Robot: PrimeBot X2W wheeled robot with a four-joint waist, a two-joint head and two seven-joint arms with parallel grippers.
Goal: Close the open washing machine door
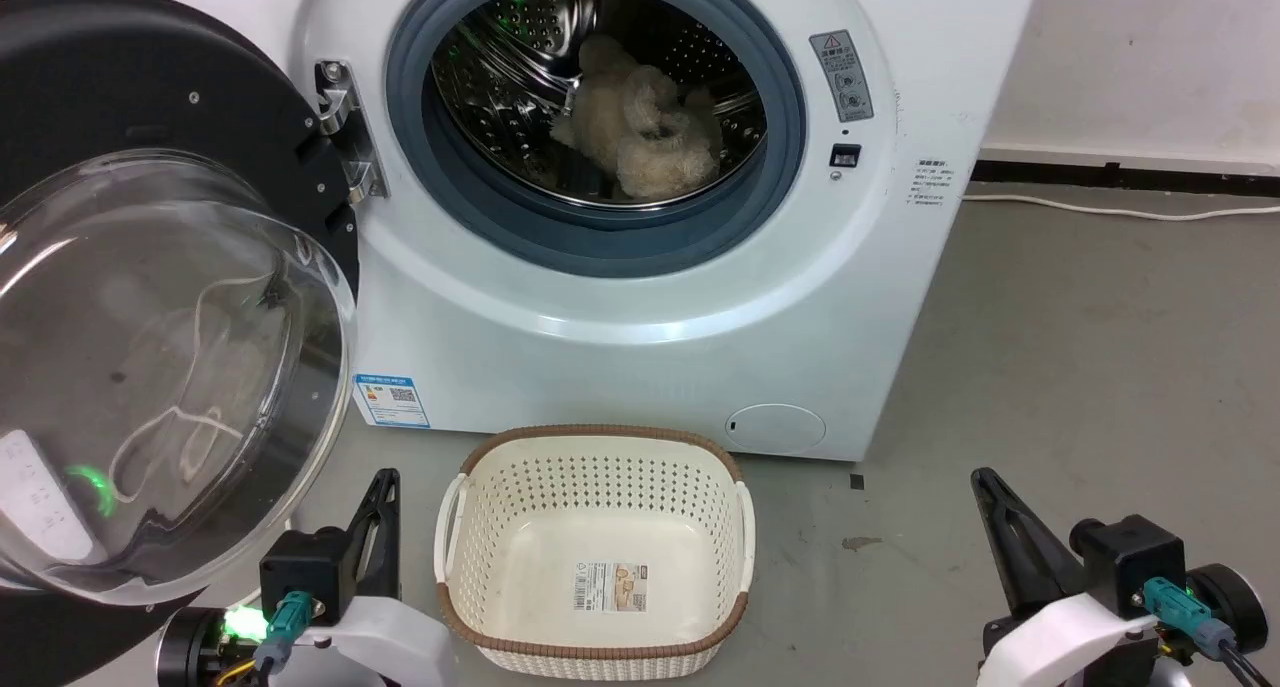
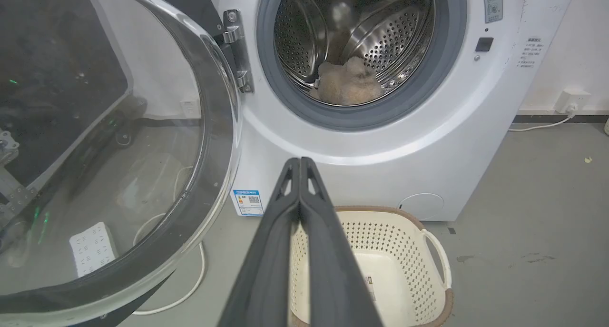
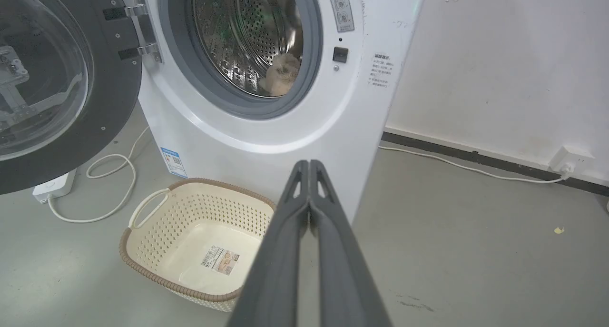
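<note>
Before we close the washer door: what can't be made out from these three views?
Far rim of the washing machine door: cut off by the head view's left edge; its outer face is turned away.
Top of the washing machine: cut off by the head view's top edge.
Text on the warning sticker: too small, head view.
The beige fluffy item: kind unclear; the gasket partly hides it in the right wrist view.

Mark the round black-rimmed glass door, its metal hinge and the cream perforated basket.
Round black-rimmed glass door (image 1: 150, 367), head view, clear bowl window.
Metal hinge (image 1: 348, 132), head view, steel plate.
Cream perforated basket (image 1: 600, 477), head view, far wall.
</note>
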